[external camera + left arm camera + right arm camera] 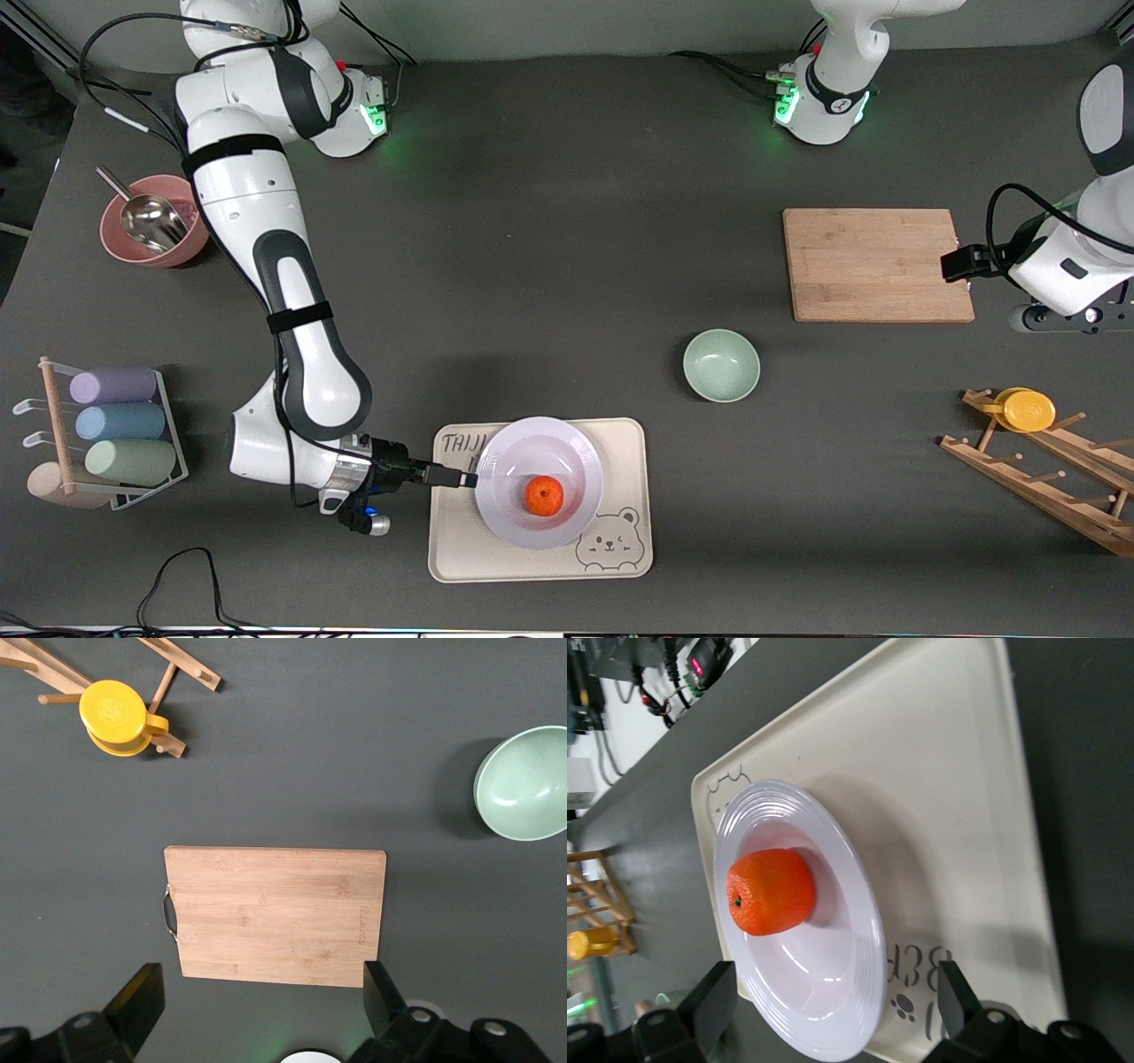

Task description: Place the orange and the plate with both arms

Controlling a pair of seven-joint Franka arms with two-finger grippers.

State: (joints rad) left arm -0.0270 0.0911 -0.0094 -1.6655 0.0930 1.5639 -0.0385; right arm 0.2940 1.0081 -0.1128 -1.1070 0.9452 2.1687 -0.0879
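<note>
The table (549, 266) was a big dark grey mat, pretty busy. The cream tray (540, 549) sat near the front camera, with the plate (567, 523) on it and the orange (544, 495) in the middle of the plate. The right gripper (461, 479) was low at the plate's rim, fingers apart, holding nothing. The left gripper (261, 1005) waited wide open over the board's (873, 264) edge. A green bowl (721, 364) sat between board and tray.
</note>
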